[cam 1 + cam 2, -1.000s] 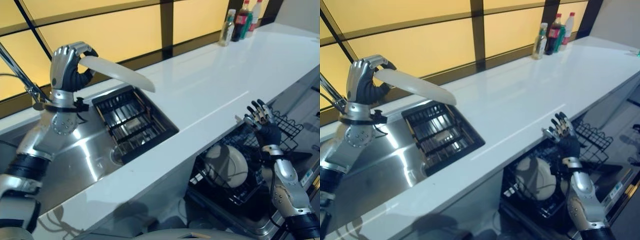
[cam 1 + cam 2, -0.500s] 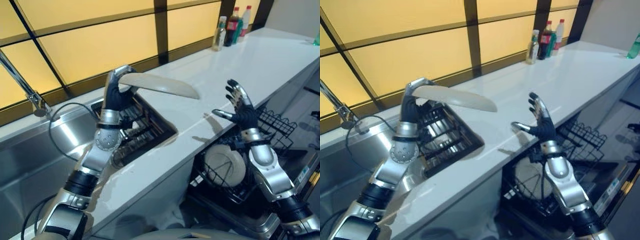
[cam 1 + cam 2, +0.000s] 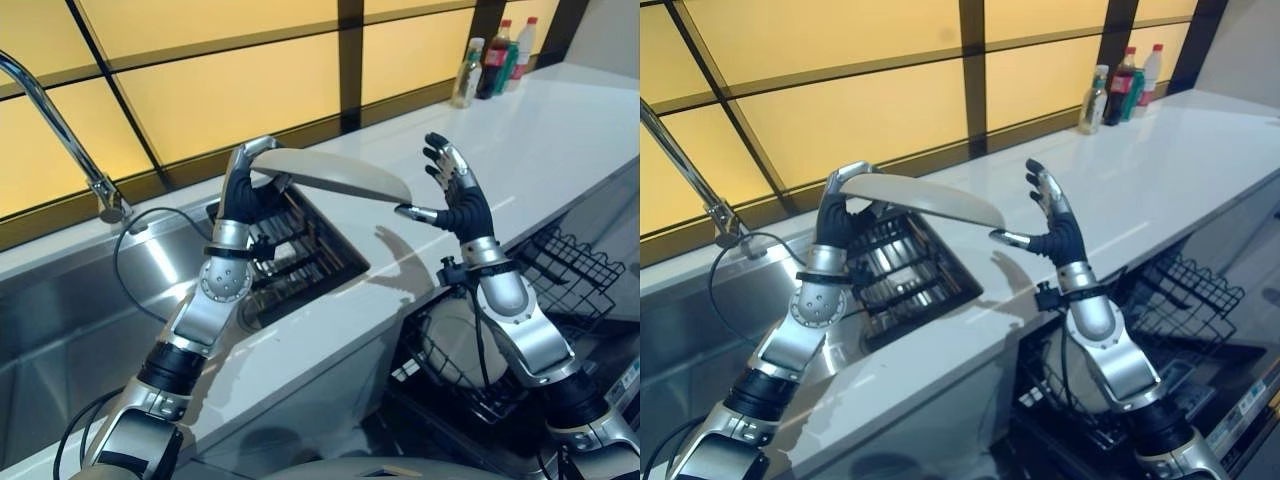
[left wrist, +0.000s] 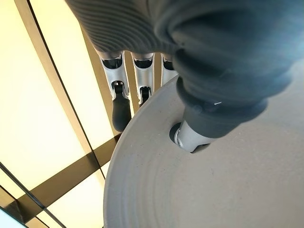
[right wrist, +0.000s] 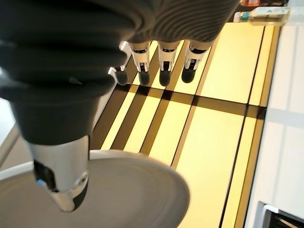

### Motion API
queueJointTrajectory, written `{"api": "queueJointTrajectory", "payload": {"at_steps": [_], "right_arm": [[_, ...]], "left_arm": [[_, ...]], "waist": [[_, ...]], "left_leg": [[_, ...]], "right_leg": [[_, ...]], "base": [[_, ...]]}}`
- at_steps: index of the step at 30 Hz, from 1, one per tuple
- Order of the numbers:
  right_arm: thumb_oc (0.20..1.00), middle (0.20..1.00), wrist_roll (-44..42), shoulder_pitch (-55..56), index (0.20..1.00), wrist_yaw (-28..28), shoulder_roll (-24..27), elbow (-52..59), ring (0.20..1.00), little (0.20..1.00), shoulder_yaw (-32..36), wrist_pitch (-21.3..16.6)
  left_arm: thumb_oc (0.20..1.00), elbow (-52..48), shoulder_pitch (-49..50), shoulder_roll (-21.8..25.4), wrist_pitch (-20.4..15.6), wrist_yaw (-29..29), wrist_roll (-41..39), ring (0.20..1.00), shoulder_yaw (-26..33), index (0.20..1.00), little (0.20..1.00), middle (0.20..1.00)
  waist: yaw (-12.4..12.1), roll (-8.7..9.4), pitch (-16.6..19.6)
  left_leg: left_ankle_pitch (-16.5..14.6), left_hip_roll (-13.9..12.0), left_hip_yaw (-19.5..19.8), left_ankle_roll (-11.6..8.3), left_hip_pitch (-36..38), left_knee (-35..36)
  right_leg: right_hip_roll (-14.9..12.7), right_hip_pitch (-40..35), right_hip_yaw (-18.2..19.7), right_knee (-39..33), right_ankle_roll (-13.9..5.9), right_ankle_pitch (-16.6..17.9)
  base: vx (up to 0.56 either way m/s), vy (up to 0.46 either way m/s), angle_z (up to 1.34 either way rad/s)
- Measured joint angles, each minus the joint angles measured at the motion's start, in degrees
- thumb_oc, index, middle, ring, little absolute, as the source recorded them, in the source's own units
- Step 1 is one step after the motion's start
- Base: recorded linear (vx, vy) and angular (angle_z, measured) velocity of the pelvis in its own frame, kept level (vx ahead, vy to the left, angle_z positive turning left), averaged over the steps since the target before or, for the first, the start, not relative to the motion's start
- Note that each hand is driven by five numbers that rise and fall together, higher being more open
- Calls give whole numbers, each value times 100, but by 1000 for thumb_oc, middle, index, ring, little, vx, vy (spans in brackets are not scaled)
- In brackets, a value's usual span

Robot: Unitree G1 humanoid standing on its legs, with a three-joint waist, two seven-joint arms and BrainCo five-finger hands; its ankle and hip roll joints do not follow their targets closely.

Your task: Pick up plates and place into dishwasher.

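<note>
The left hand (image 3: 243, 196) pinches one rim of the plate (image 3: 330, 172), which reaches nearly level toward the right hand (image 3: 457, 203), fingers spread, thumb just under its free edge. Below the right arm, the dishwasher rack (image 3: 575, 275) holds another plate (image 3: 450, 345).

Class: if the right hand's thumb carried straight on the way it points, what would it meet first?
Probably the plate: the right hand is open, its thumb almost at the plate's rim.
</note>
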State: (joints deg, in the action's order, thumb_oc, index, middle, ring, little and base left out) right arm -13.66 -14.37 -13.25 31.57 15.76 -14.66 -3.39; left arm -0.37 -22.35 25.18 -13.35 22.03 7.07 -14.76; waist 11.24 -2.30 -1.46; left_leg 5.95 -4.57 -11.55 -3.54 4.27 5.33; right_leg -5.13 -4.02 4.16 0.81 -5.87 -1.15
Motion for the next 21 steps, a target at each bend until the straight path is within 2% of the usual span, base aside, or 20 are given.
{"api": "queueJointTrajectory", "payload": {"at_steps": [8, 18, 19, 20, 21], "right_arm": [[1000, 1000, 2, -193, 1000, 676, 3, 279, 1000, 1000, -207, 25], [1000, 1000, -3, -192, 1000, 928, -87, 332, 1000, 1000, -418, 12], [567, 567, 9, -192, 567, 905, -139, 331, 567, 567, -468, 28], [203, 203, 56, -192, 203, 841, -175, 330, 203, 203, -501, 40], [200, 200, 134, -193, 200, 724, -194, 312, 200, 200, -538, 43]], "left_arm": [[200, 0, 0, 0, 89, 57, 0, 200, 8, 200, 200, 200], [200, 0, 0, -79, 110, 41, -138, 200, -10, 200, 200, 200], [200, 0, 0, -104, 113, 41, -165, 200, -15, 200, 200, 200], [200, 0, 0, -150, 114, 41, -166, 200, -30, 200, 200, 200], [200, 1, 0, -187, 114, 42, -165, 200, -66, 200, 200, 200]], "waist": [[15, 25, 19], [28, 57, 60], [28, 57, 60], [26, 58, 62], [26, 61, 65]], "left_leg": [[-17, -2, 19, 27, 10, 2], [-17, -1, 19, 28, 12, 0], [-15, 0, 19, 27, 13, 0], [-11, 2, 19, 21, 15, 0], [-10, 3, 19, 20, 16, 0]], "right_leg": [[-1, -22, -9, -18, -3, 2], [-2, -24, -8, -17, -2, 3], [-2, -26, -8, -16, -2, 4], [-3, -28, -8, -16, -2, 5], [-3, -28, -8, -16, -2, 5]], "base": [[0, 0, 0], [0, 0, 0], [0, 0, 0], [0, 0, 0], [0, 0, 0]]}}
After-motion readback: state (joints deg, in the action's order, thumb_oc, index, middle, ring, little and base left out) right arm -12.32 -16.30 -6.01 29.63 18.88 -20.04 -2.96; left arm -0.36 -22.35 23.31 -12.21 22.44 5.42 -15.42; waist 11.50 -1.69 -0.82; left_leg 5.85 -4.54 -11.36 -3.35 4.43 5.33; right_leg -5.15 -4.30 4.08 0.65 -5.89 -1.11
